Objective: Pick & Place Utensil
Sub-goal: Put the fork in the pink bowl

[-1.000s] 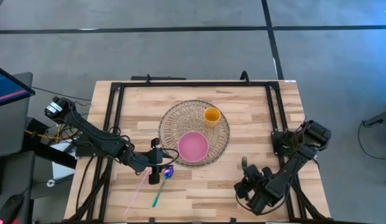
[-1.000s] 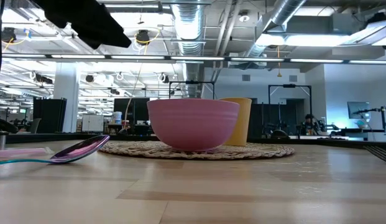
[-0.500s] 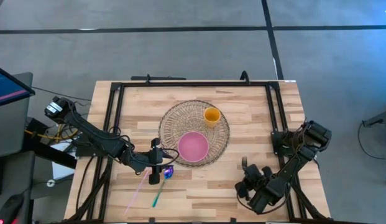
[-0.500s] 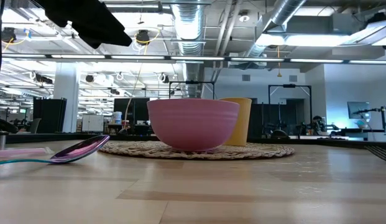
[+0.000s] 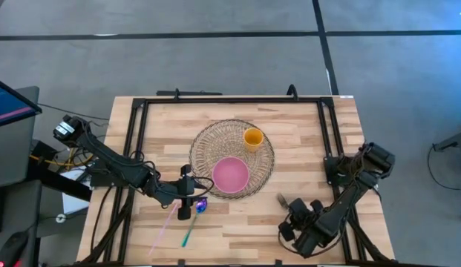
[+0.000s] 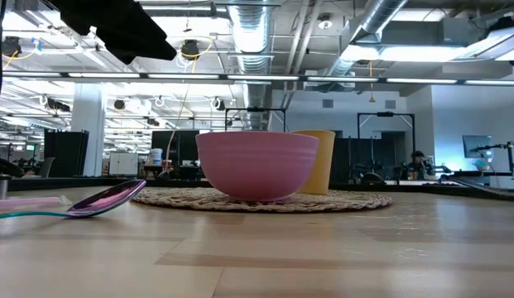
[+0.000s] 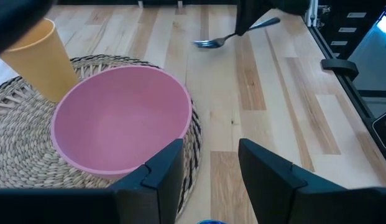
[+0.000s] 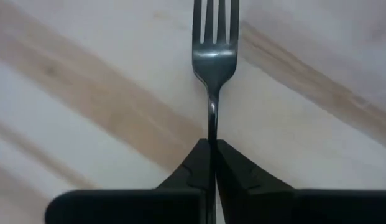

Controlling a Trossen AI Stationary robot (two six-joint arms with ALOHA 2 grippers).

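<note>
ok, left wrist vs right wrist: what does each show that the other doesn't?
Left wrist only: the pink bowl and yellow cup on the woven mat, plus the left end effector with its fingers apart and nothing between them. Right wrist only: the right end effector shut on the handle, seen close up. Both: the fork, tines pointing away from the right arm, over the wooden table.

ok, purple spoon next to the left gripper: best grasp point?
Take the purple spoon by its thin teal handle, coming from straight above with the jaws across it. It lies flat on the wood and the bowl end is wide. The left gripper sits beside that end.
</note>
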